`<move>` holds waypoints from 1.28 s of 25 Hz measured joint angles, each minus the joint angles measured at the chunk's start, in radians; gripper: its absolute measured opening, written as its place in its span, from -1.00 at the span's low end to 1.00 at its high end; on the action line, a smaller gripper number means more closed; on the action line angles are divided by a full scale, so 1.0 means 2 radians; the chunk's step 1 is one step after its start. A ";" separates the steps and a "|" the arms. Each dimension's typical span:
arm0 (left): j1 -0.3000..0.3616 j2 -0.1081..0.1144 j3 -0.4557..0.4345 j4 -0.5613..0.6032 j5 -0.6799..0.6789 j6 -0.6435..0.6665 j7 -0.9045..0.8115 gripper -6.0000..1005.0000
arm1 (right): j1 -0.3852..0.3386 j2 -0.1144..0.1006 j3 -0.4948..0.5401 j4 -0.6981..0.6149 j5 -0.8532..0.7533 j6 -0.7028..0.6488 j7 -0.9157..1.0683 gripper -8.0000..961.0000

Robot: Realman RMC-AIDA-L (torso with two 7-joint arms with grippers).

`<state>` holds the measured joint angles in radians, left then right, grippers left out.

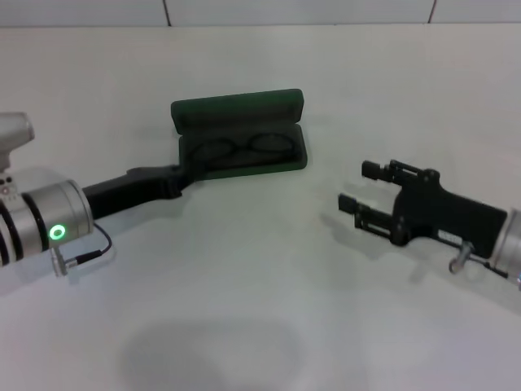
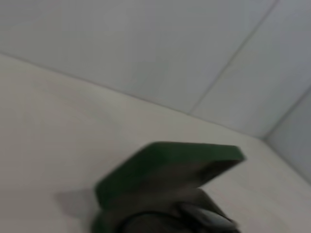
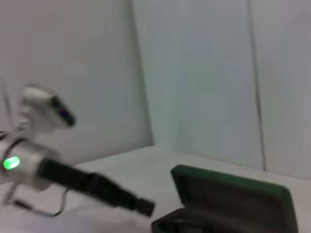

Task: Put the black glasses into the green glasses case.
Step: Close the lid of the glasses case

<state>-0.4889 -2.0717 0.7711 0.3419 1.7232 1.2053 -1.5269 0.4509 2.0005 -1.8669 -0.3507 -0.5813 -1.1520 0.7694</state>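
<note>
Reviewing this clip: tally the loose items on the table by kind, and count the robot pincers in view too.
Glasses cases: 1, the green glasses case, lid open.
Eyeglasses: 1, the black glasses, lying inside the case.
Pincers: 2, the left pincer at the case's left end, the right pincer open and apart from the case on the table.
Total: 4.

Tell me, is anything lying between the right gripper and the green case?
Nothing: in the head view only bare table separates the right gripper from the green case.

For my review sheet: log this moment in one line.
black glasses: inside open green glasses case | left gripper: at case's left end | right gripper: open, apart
</note>
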 joint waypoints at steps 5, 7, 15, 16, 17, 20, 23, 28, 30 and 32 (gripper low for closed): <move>-0.030 -0.004 0.001 -0.002 0.003 -0.065 0.001 -0.75 | -0.028 -0.012 0.001 0.004 -0.010 -0.047 -0.024 0.36; -0.043 -0.006 0.001 -0.003 0.007 -0.100 0.005 -0.75 | -0.028 -0.012 0.001 0.007 -0.018 -0.052 -0.025 0.36; -0.067 -0.009 0.001 -0.006 0.011 -0.144 0.008 -0.75 | -0.028 -0.010 -0.002 0.008 -0.039 -0.057 -0.026 0.36; -0.067 -0.009 0.001 -0.006 0.010 -0.151 0.008 -0.75 | -0.027 -0.010 -0.001 0.008 -0.041 -0.058 -0.026 0.36; -0.067 -0.009 0.001 -0.006 0.010 -0.157 0.008 -0.75 | -0.026 -0.010 -0.001 0.008 -0.043 -0.059 -0.026 0.36; -0.068 -0.009 0.001 -0.002 0.009 -0.169 0.008 -0.75 | -0.025 -0.009 -0.002 0.008 -0.044 -0.062 -0.026 0.36; -0.068 -0.008 0.000 0.000 0.008 -0.177 0.011 -0.75 | -0.024 -0.008 -0.003 0.006 -0.044 -0.065 -0.026 0.36; -0.069 -0.008 -0.002 0.011 0.006 -0.195 0.015 -0.74 | -0.024 -0.007 -0.003 0.005 -0.044 -0.069 -0.026 0.35; -0.069 -0.008 -0.002 0.014 0.005 -0.203 0.015 -0.74 | -0.024 -0.006 -0.003 0.005 -0.045 -0.069 -0.026 0.35; -0.070 -0.008 -0.002 0.018 0.005 -0.206 0.015 -0.74 | -0.024 -0.004 -0.003 0.006 -0.045 -0.069 -0.027 0.35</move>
<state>-0.6285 -2.0873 0.7675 0.3775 1.7329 0.7925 -1.4972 0.4029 1.9922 -1.8731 -0.3390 -0.6704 -1.2903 0.7164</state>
